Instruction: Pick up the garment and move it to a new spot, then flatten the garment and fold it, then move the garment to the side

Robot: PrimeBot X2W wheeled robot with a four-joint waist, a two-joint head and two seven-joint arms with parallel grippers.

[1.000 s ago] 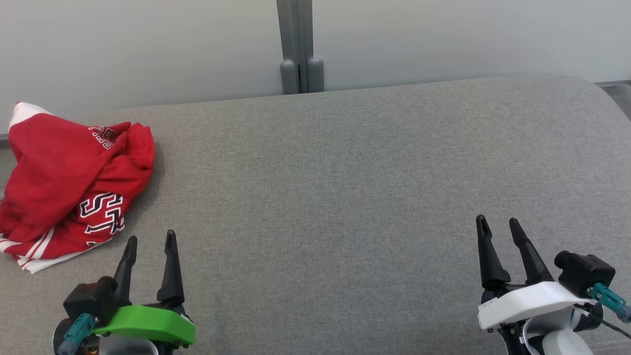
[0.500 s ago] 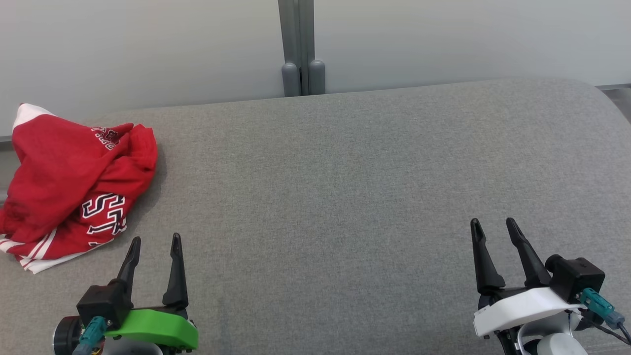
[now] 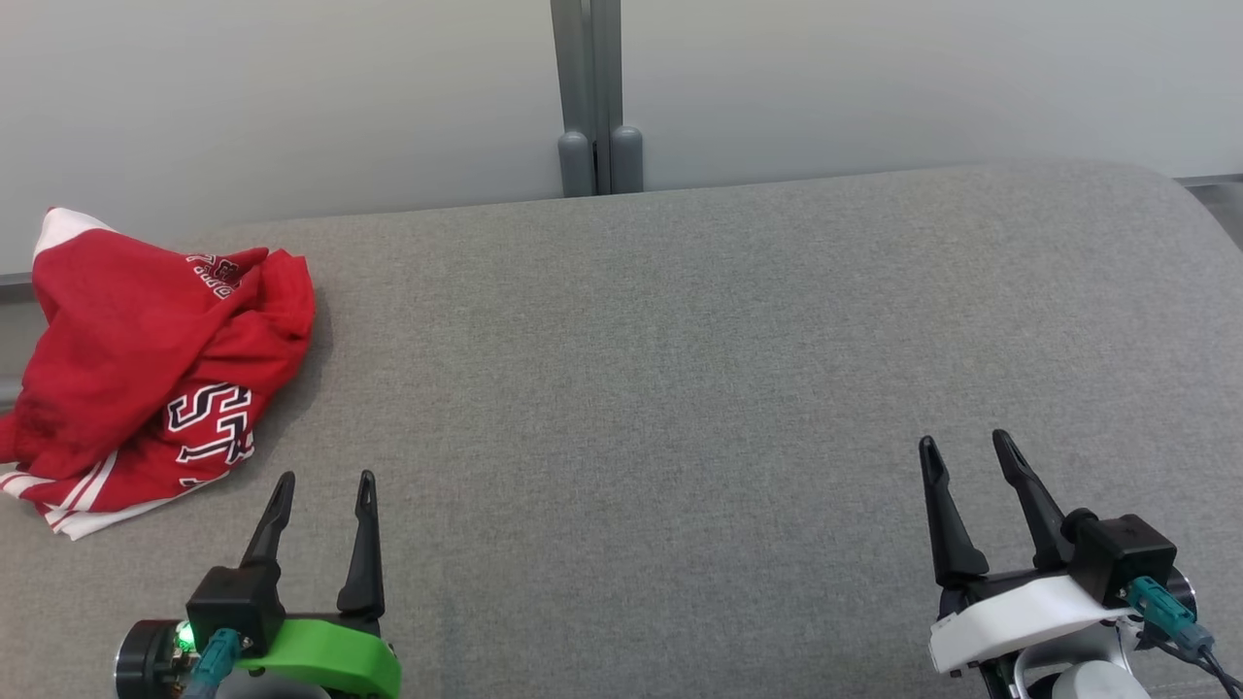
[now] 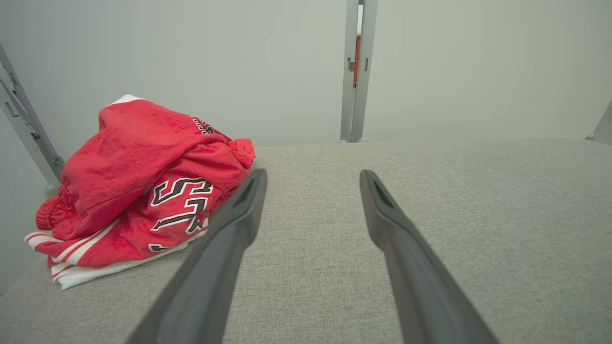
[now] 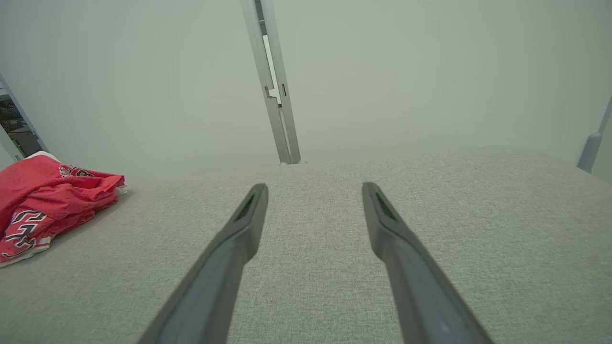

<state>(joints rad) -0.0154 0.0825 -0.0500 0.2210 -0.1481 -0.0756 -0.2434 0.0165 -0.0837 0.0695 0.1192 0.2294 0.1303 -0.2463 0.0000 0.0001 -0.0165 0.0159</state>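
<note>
The garment (image 3: pixel 146 369) is a crumpled red jersey with white trim and black-and-white lettering, heaped at the far left of the grey fabric surface (image 3: pixel 680 369). My left gripper (image 3: pixel 325 482) hovers open just right of and nearer than the heap, apart from it, with nothing between its fingers. In the left wrist view the garment (image 4: pixel 143 186) lies left of the open left gripper (image 4: pixel 313 174). My right gripper (image 3: pixel 961 444) stands open and empty at the lower right, far from the cloth. In the right wrist view the garment (image 5: pixel 43 200) lies far left of the right gripper (image 5: pixel 314 186).
A pale wall runs behind the surface, with a grey vertical post (image 3: pixel 594 97) at its middle. The surface's rounded right end (image 3: pixel 1194 223) falls away at the far right. A slanted metal frame bar (image 4: pixel 24 124) stands left of the garment.
Both grippers have slid lower in the head view, the left one also slightly rightward. The whole picture has shifted a little, so the camera moved. The garment lies as before.
</note>
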